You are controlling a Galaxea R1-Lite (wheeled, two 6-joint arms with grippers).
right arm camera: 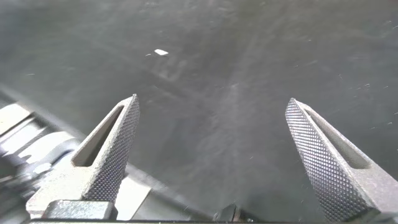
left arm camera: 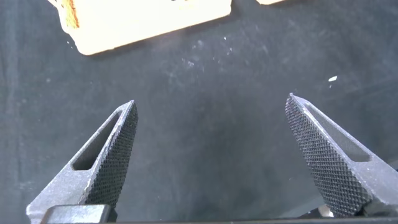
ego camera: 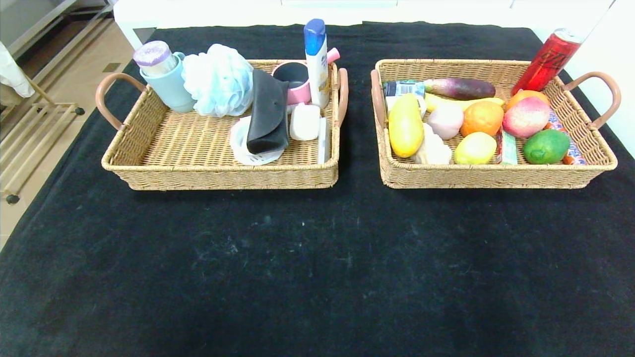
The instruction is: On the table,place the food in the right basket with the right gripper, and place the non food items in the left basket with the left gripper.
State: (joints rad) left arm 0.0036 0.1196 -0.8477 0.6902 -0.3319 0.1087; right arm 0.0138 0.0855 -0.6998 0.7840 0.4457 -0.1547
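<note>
Black cloth covers the table (ego camera: pixel 317 258), bare across its near half apart from faint white scuffs. Two wicker baskets sit side by side toward twelve o'clock, close together but apart.

The left basket (ego camera: pixel 198 171), at about eleven o'clock, holds the non-food things. Its near-left floor is bare; the goods crowd the far and right parts. A blue cup (ego camera: pixel 171 87) with a lilac-capped jar in it stands in the far-left corner, a pale bath puff (ego camera: pixel 218 79) just beside it. The black pouch (ego camera: pixel 268 111) lies tilted across the white ridged tub (ego camera: pixel 248 148), covering most of it. A white soap bar (ego camera: pixel 304 122) rests beside the pouch, a pink mug (ego camera: pixel 295 79) and a white bottle (ego camera: pixel 316 62) with a blue cap behind it.

The right basket (ego camera: pixel 496 176), at about one o'clock, holds the food. The yellow mango-like fruit lies along its left wall. The pale bun (ego camera: pixel 445 121) touches the yellow fruit; the lemon-like ball (ego camera: pixel 475 148) sits at the near rim. An orange (ego camera: pixel 482 118), a peach (ego camera: pixel 526 116), a lime (ego camera: pixel 545 146) and an aubergine (ego camera: pixel 459 88) fill the rest. A red can (ego camera: pixel 548 59) leans at the far-right corner. The pale lump by the yellow fruit may be the twisted roll; I cannot tell.

The left gripper (left arm camera: pixel 211 109) hangs over bare cloth, fingers spread wide, holding nothing, a pale basket edge beyond it. The right gripper (right arm camera: pixel 211 106) is likewise spread and empty above cloth. Neither shows in the head view.
</note>
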